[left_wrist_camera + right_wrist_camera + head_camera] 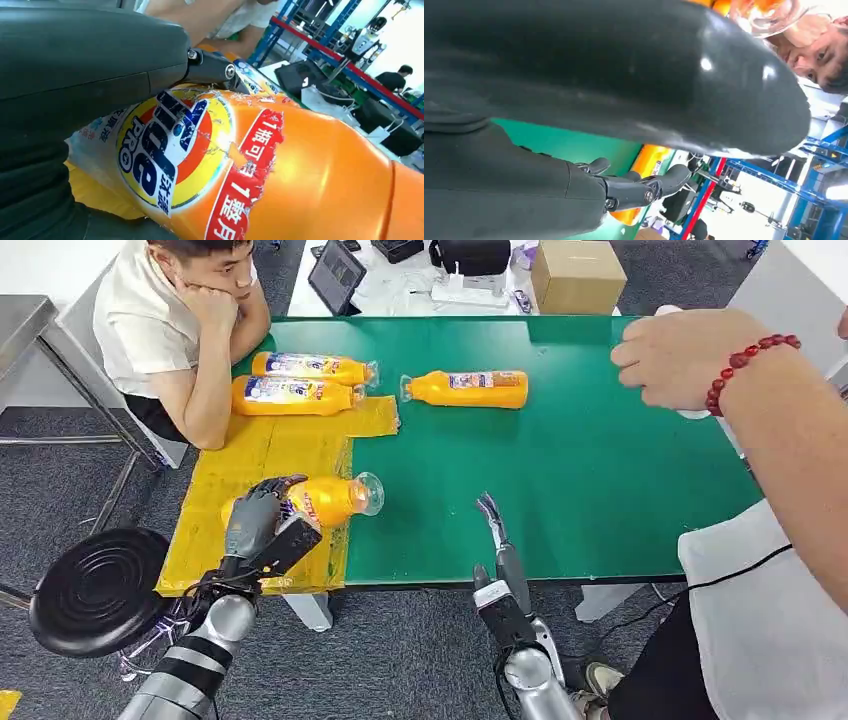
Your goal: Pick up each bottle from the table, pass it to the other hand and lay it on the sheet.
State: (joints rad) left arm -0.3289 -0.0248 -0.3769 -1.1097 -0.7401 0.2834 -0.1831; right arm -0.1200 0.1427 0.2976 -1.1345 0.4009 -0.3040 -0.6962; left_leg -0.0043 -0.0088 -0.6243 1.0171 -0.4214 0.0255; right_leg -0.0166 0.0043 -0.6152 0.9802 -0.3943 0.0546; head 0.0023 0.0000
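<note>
1. The left hand [258, 515] grips an orange bottle [325, 499] near its base, fingers wrapped over the labelled body. The left wrist view shows the same grasp close up, with the dark fingers [212, 67] lying across the label of the bottle [280, 170].
2. The held bottle sits over the yellow sheet [250, 465] at the table's left edge, near the front-left corner. Its long axis runs left to right, cap end pointing toward the table's middle. Whether it already rests on the sheet or is just above it cannot be told.
3. Two more bottles [298, 381] lie side by side on the sheet's far part, caps pointing right.
4. One bottle [466, 388] lies on the green table [600, 490] just beyond the sheet's right edge, toward the far edge, its cap pointing left.
5. The right hand [492, 520] stands over the front edge, well apart from that bottle, fingers extended and holding nothing. It is the nearer hand to it, but its next move likely runs left, toward the held bottle.
6. A person's hand [680, 358] with a red bead bracelet hovers near the far-right corner.
</note>
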